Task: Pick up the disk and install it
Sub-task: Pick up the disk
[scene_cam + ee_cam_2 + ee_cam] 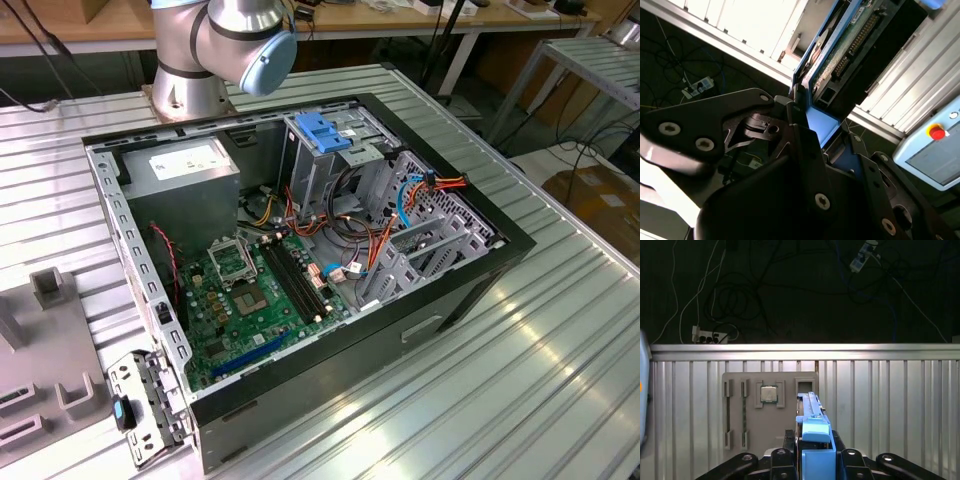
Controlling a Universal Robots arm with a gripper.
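Tool point(815, 465) clamped on the disk point(815, 432), held on edge above ribbed worktop point(890, 400) by grey parts tray point(755, 430). Disk: blue plastic side rails, green PCB underside w/ connector row in second wrist view.

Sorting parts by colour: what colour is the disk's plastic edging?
Blue edging on the disk, best seen in the first wrist view.

Arm point(225, 40) cut off at exterior view's top edge; gripped end of disk point(815, 432) hidden inside claw point(813, 452) in first wrist view.
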